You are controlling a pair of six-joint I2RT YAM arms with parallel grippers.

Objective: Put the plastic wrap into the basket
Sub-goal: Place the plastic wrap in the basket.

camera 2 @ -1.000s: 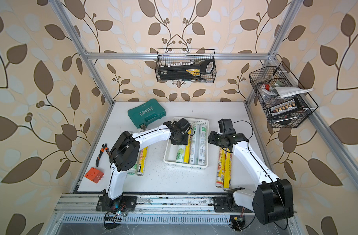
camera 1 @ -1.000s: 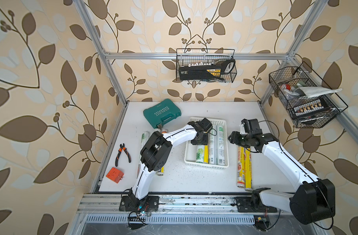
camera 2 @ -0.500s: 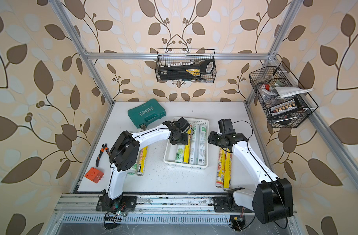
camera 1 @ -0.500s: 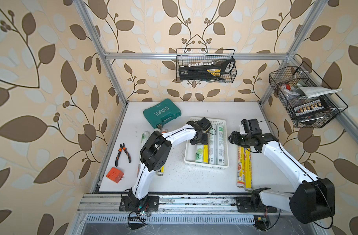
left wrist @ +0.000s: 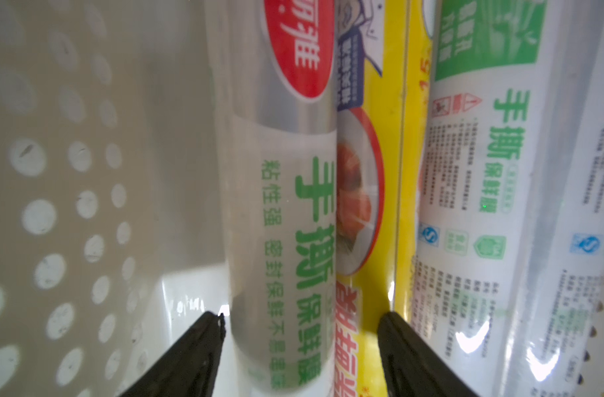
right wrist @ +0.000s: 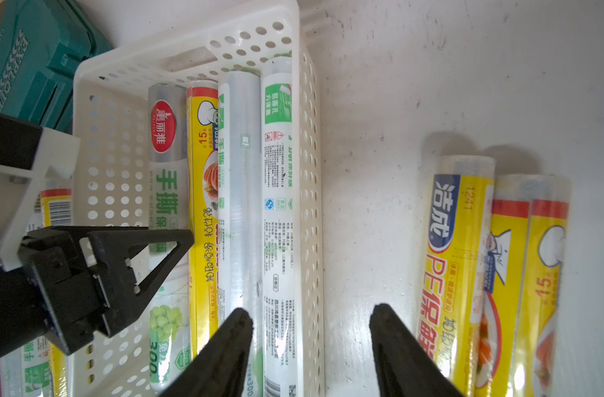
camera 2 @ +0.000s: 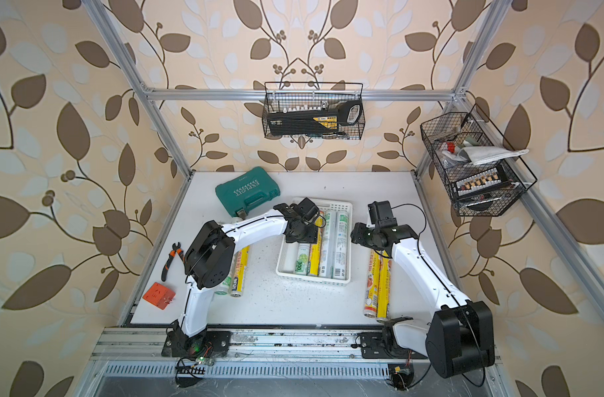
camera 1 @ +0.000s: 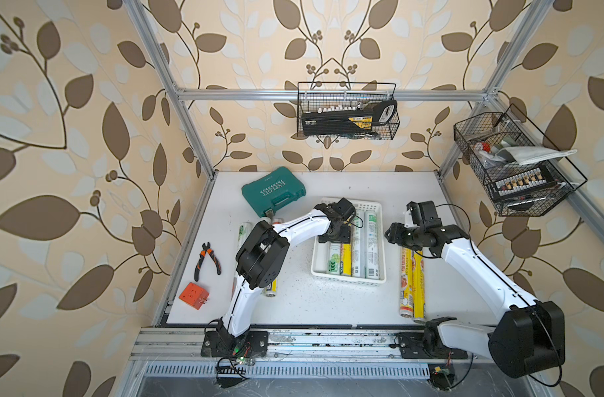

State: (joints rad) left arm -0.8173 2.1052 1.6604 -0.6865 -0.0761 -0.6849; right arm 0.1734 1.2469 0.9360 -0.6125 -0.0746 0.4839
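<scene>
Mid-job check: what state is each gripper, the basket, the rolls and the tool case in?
left gripper, open, jaws either side of a silvery roll lying in the basket.
right gripper, open, empty.
basket, holds four rolls, lying flat.
two yellow rolls, outside, on the table.
remaining rolls, on the table, partly hidden by the left arm.
tool case, closed.

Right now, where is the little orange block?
In both top views, the orange block lies at the near left corner of the table, just in front of the pliers.
</scene>
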